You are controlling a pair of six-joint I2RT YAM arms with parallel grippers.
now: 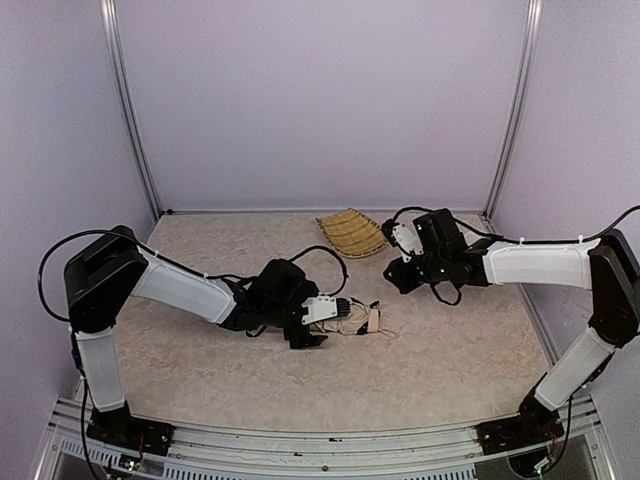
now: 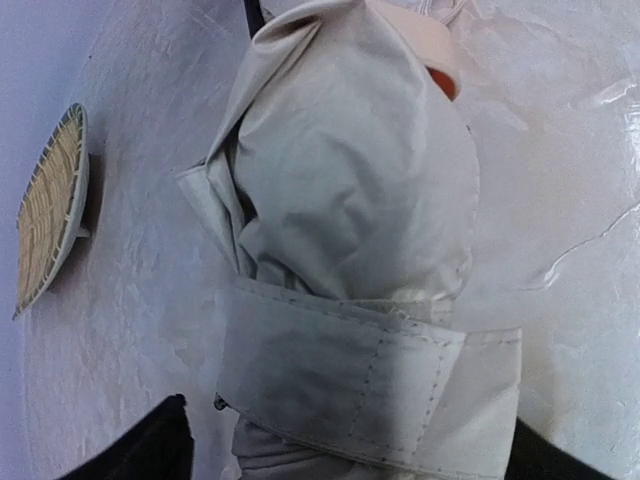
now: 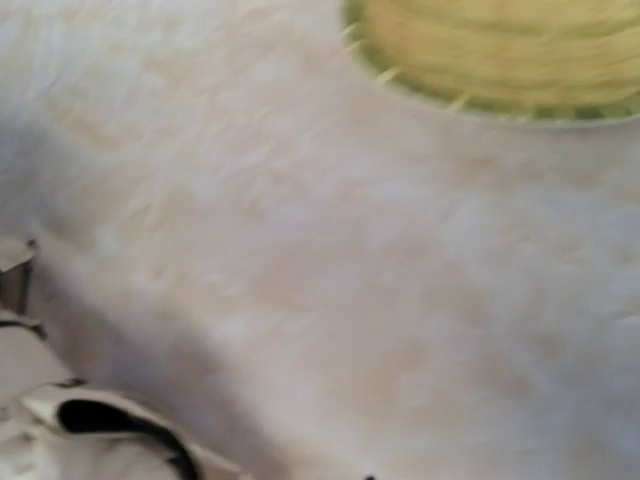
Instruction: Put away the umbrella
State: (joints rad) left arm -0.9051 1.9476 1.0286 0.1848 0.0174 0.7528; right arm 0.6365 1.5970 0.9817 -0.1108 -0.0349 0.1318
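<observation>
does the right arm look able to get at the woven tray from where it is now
Probably yes. The right gripper sits just beside the woven tray, with only bare table between them. The umbrella and left gripper are nearer the front, out of that path.

Umbrella (image 2: 350, 200) cropped top and bottom; basket (image 3: 500, 50) blurred, cropped.

Beige mottled worktop (image 1: 450, 340). Holds a woven basket tray (image 1: 351, 232) upper centre, a folded cream umbrella (image 1: 352, 318) flat near frame centre.
</observation>
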